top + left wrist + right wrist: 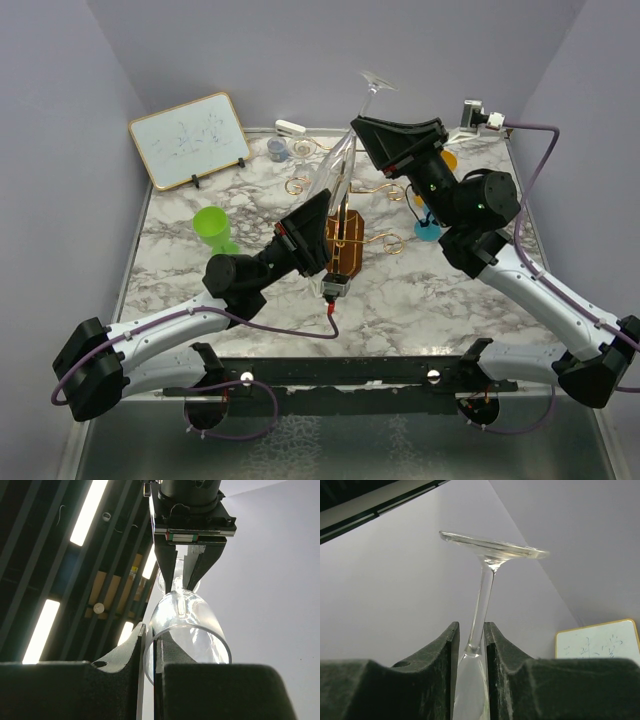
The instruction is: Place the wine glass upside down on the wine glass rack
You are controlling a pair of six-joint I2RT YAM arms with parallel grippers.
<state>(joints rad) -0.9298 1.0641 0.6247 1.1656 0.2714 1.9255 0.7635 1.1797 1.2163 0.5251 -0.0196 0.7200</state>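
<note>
Holding the wine glass point(338, 170) foot-up at frame centre, L gripper point(151, 641) clenched on its rim & R gripper point(471, 635) part open around its stem, w/ hanging it on the wine glass rack point(345, 242) below not yet done.

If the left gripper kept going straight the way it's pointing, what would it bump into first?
The left gripper pinches the rim of the wine glass. Straight ahead, just past the bowl, sits the right gripper, part open around the stem. That is probably the first bump, though depth is unclear.
</note>
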